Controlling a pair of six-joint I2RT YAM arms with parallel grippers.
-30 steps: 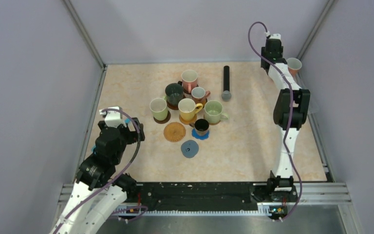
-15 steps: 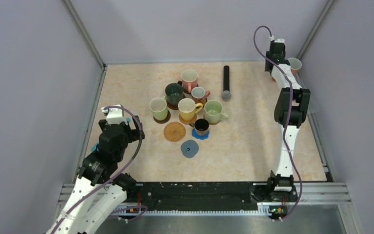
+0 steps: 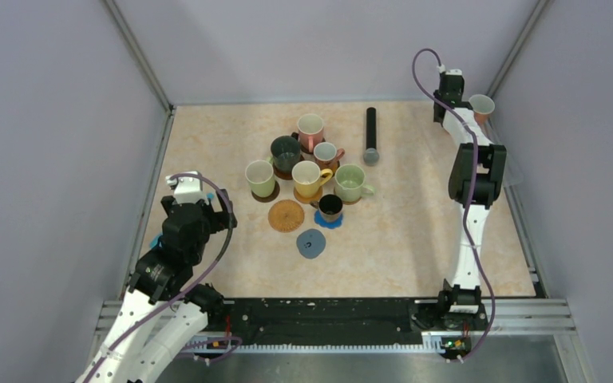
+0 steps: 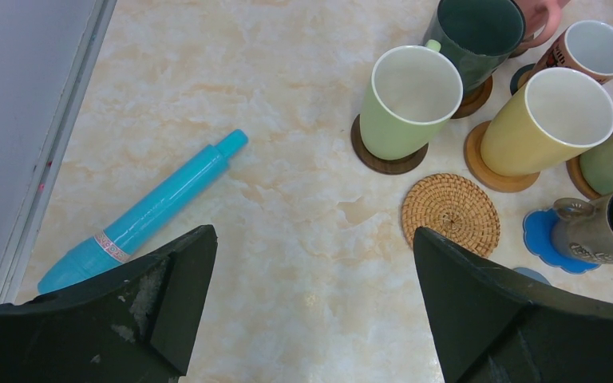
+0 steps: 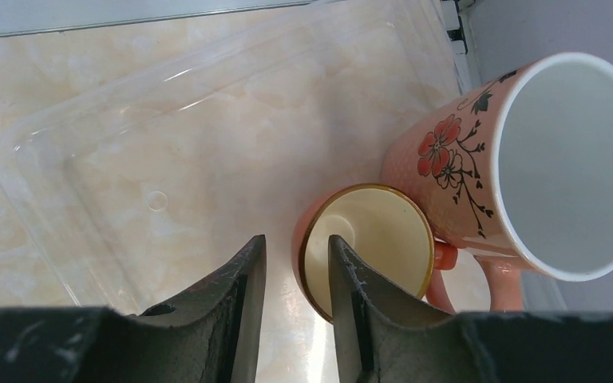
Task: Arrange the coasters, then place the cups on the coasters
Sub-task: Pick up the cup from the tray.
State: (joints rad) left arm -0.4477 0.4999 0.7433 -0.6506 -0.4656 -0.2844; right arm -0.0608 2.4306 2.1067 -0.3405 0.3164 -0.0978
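Several cups (image 3: 307, 177) stand clustered mid-table, most on round coasters. A woven coaster (image 3: 286, 215) and a grey-blue coaster (image 3: 311, 242) lie bare; a dark brown cup (image 4: 603, 231) stands on a blue flower coaster (image 4: 539, 235). In the far right corner, my right gripper (image 5: 296, 239) is open and straddles the wall of a small orange cup (image 5: 375, 239): one finger inside, one just outside with a gap. A pink floral cup (image 5: 463, 159) touches the orange one. My left gripper (image 4: 313, 235) hangs wide open over bare table, left of the woven coaster (image 4: 451, 214).
A teal pen (image 4: 148, 211) lies by the left wall, under my left gripper's left finger. A long black cylinder (image 3: 371, 134) lies right of the cups. A clear plastic tray (image 5: 168, 159) sits beside the small orange cup. The side wall stands right behind the floral cup.
My right gripper's jaws have narrowed and its wrist has lowered toward the table. My left arm moved slightly, then held still with its jaws wide.
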